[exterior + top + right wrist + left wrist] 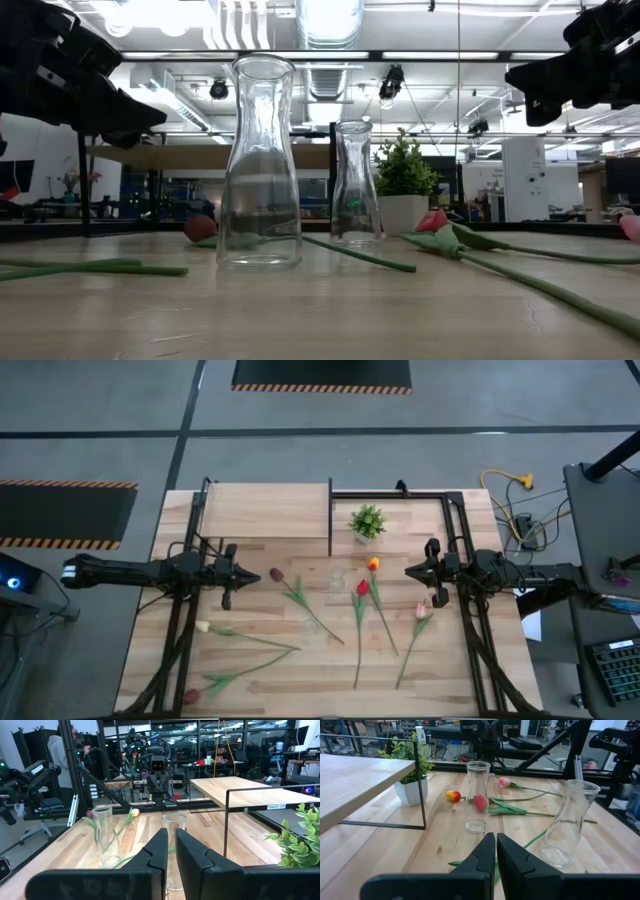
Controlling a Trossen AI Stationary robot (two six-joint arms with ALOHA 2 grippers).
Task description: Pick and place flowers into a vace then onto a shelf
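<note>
Several artificial tulips lie flat on the wooden table: a dark red one (277,575), an orange-yellow one (373,564), a red one (362,588), a pink one (422,610), a cream one (203,627) and another dark red one (190,697). Two clear glass vases (260,165) (355,185) stand upright mid-table; they also show in the left wrist view (567,822) (477,795). The shelf (265,510) stands at the far left. My left gripper (255,573) hovers shut and empty left of the vases. My right gripper (410,571) hovers shut and empty to their right.
A small potted green plant (367,522) stands right of the shelf, near the far edge. Black frame rails (465,560) run along the table's sides and far edge. A person (60,755) stands in the room beyond the table's left side.
</note>
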